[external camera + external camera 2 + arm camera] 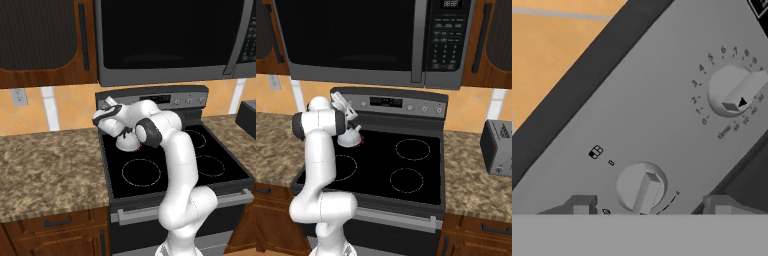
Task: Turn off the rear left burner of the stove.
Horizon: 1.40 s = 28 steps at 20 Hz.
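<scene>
Nearest the hand camera, the gripper (647,206) stands with its two grey finger tips apart on either side of a round grey knob (641,187) on the back panel (637,120) of the stove (421,170); the jaws straddle the knob with a gap showing on each side, so the claw is fairly wide and, as far as I can judge, not yet clamped on it. A second knob (734,90), ringed with numbers, sits further along the panel from the first, toward the dark display. The rear left burner (360,140) lies on the black glass just in front of the panel's left end, below the hand, and a small red glow shows at its rim, so it reads as still on. The approach looks done; closing on the knob and turning it to off are left. Most of the burner is covered by the white kettle standing on it in both base views, the finger tips are cut off at the bottom of the hand view, and the marks around the near knob are too small to read.
</scene>
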### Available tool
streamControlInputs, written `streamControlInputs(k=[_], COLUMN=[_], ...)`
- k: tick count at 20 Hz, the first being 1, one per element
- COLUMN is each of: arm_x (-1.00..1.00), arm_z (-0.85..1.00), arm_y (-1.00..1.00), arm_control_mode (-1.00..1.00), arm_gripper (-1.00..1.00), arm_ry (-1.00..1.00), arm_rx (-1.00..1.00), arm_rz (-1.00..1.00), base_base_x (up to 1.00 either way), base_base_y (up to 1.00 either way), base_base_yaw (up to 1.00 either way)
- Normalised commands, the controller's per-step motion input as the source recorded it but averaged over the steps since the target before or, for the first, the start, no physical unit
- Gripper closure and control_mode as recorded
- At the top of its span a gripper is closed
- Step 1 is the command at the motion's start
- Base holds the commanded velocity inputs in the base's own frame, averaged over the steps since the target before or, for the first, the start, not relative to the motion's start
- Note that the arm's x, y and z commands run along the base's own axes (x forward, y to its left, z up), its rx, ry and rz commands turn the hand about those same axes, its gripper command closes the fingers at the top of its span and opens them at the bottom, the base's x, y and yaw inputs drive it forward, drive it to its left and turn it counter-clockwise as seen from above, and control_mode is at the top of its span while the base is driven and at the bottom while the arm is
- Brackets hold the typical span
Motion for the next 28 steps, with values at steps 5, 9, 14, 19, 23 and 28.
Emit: streamControlInputs(k=[5, 9, 14, 19, 23, 28], arm_x=[0.00, 0.01, 0.00, 0.00, 0.00, -0.06], arm_z=[0.00, 0.00, 0.02, 0.18, 0.27, 0.25], arm_y=[0.00, 0.00, -0.01, -0.03, -0.16, -0.35], arm_control_mode=[-1.00, -1.00, -1.00, -1.00, -1.00, -1.00], arm_gripper=[-1.00, 1.00, 1.00, 1.00, 1.00, 1.00], arm_ry=[0.00, 0.00, 0.00, 0.01, 0.05, 0.02], arm_rx=[0.01, 0.00, 0.02, 0.19, 0.33, 0.46], arm_rz=[0.01, 0.00, 0.00, -0.01, -0.07, -0.13], base_base_x=[0.00, 0.00, 0.00, 0.00, 0.00, 0.00], base_base_y=[0.00, 0.00, 0.00, 0.00, 0.00, 0.00], base_base_yaw=[0.00, 0.00, 0.00, 0.00, 0.00, 0.00])
